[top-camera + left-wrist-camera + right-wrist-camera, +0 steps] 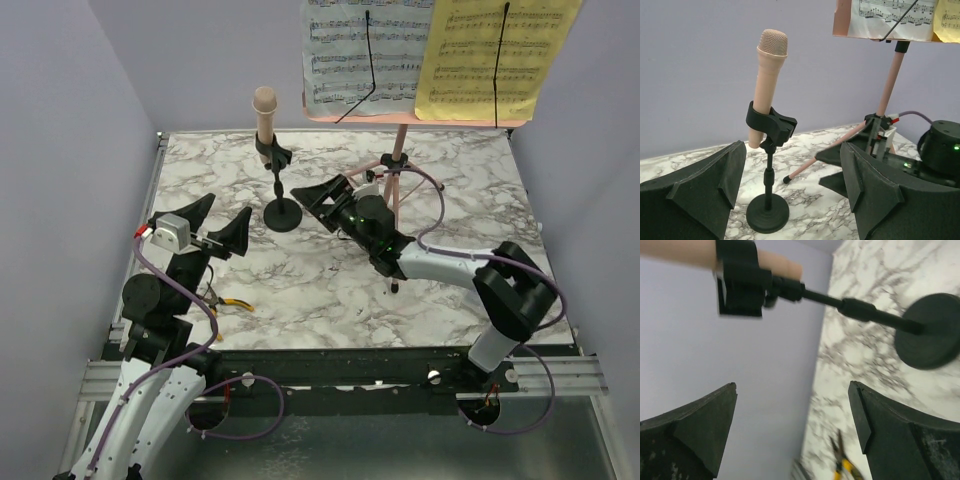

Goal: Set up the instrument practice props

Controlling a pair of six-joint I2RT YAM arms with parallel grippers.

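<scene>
The beige toy microphone (265, 112) stands clipped upright in the small black round-based mic stand (282, 214) at the table's middle back; both show in the left wrist view, microphone (769, 82) and stand (767, 215). The pink music-stand desk (420, 120) on its pink pole (398, 150) holds a white page (365, 50) and a yellow page (495, 55). My left gripper (222, 222) is open and empty, left of the mic stand. My right gripper (325, 200) is open and empty, just right of the mic stand base (930, 330).
Yellow-handled pliers (232, 303) lie on the marble table (330, 290) near my left arm, also in the right wrist view (845, 467). A pink tripod leg (825, 155) reaches across the table behind the mic stand. Purple walls close in the sides.
</scene>
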